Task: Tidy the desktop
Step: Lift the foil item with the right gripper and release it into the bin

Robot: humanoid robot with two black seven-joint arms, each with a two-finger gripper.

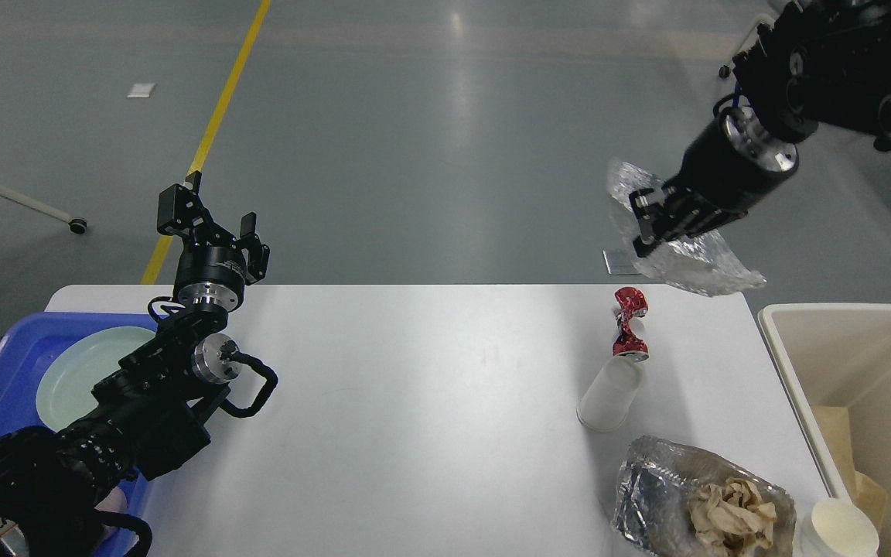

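White counter (414, 402) fills the lower middle of the head view, wide w/ rounded far corners, grey floor beyond it. That's the desktop of the task.

Left arm comes in from bottom left, over a blue tray (5, 371) that sits at the counter's left edge w/ a pale green plate (74, 371) inside. Left claw (209, 220) points up and away above the far left corner of the counter; its two fingers stand apart w/ nothing between them.

Right arm enters from top right. Right claw (646, 228) hangs in the air beyond the counter's far right edge, clamped on a crinkled clear plastic bag (685, 259) (silvery sheen, droops below and to the right of the fingers). Bag is off the counter, not touching it.

On the right part of the counter: a crushed red can (629, 323) lying near the far edge, and just in front of it a white paper cup (608, 398) upright, tilted a bit; cup rim looks to touch the can's near end, can't tell for sure. Nearer still, a foil container (646, 480) holds crumpled brown paper (728, 514). Another white cup (840, 530) at the counter's near right corner, partly cut off by the frame.

Beige bin (801, 371) stands right beside the counter's right edge, some brown paper/card inside at the bottom.

Floor bg: yellow line (221, 116), chair legs w/ casters at the left.
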